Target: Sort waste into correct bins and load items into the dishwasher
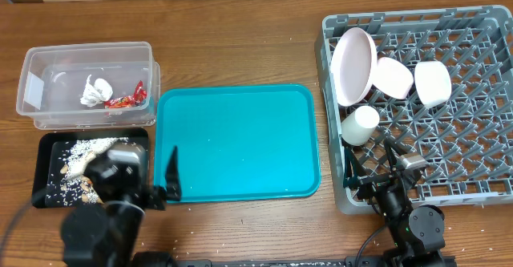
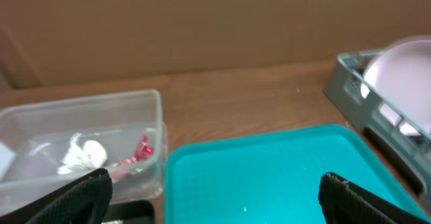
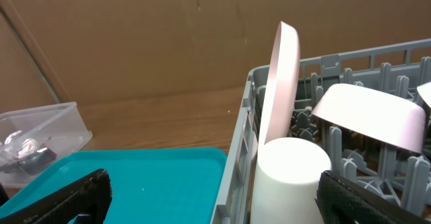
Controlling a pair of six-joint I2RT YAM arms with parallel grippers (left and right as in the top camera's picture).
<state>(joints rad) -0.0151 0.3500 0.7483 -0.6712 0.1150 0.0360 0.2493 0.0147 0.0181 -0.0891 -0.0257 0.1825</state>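
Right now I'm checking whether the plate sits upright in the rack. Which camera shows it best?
The right wrist view: the plate stands edge-on and close, nearly upright in the rack. Overhead shows its face as a leaning oval in the rack corner. The left wrist catches only a blurred part at the frame edge.

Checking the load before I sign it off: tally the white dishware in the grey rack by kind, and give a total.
Plate: 1
Bowls: 2
Cup: 1
Total: 4, all in the grey rack.
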